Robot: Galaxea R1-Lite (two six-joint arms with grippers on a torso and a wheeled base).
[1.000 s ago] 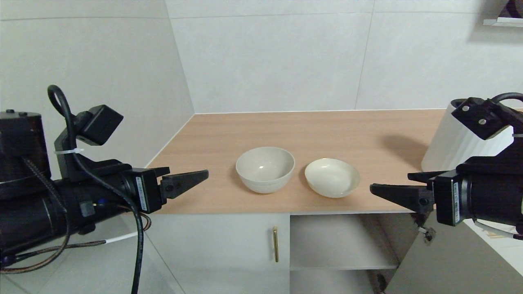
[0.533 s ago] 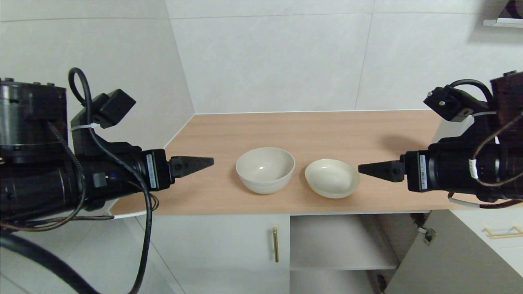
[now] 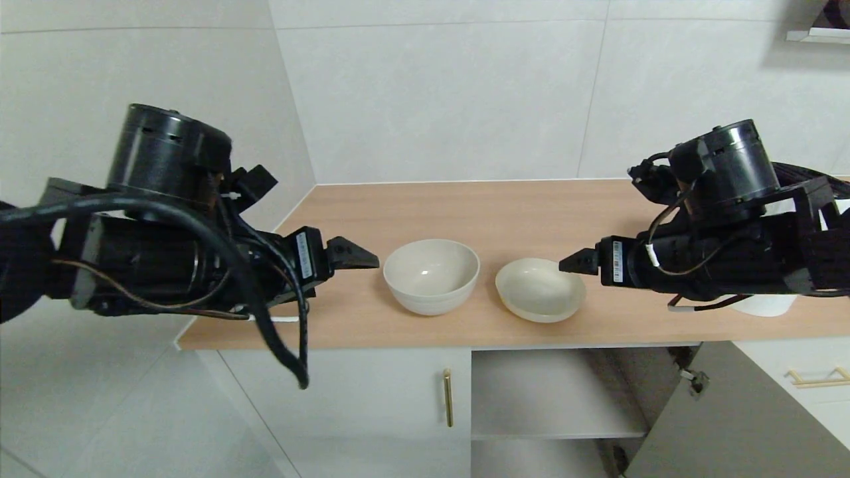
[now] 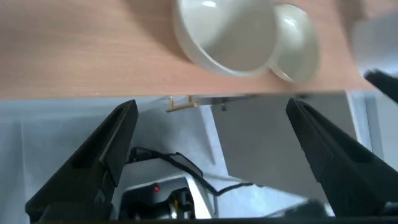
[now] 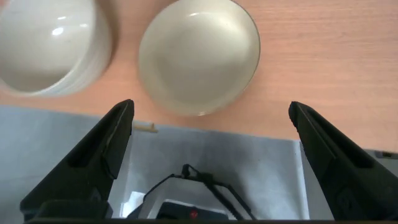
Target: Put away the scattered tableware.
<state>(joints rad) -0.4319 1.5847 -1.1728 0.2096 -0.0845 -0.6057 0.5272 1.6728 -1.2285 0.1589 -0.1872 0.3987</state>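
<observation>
Two bowls stand side by side near the front edge of the wooden counter (image 3: 505,212). The deep white bowl (image 3: 431,275) is on the left, the shallow cream bowl (image 3: 540,289) on the right. My left gripper (image 3: 358,255) hovers just left of the deep bowl, pointing at it. My right gripper (image 3: 574,262) hangs over the shallow bowl's right rim. In the left wrist view the left gripper (image 4: 211,162) is open, with the deep bowl (image 4: 227,37) and shallow bowl (image 4: 298,43) ahead. The right gripper (image 5: 211,162) is open in the right wrist view, the shallow bowl (image 5: 199,56) straight ahead.
Under the counter a cabinet compartment (image 3: 544,392) stands open, its door (image 3: 724,425) swung out to the right. A shut door with a gold handle (image 3: 448,397) is beside it. A white container (image 3: 764,304) sits on the counter behind my right arm. Tiled walls close the left and back.
Both arms have come down and moved inward toward the bowls. The left gripper now sits close to the deep bowl and the right gripper has reached the shallow bowl's rim.
</observation>
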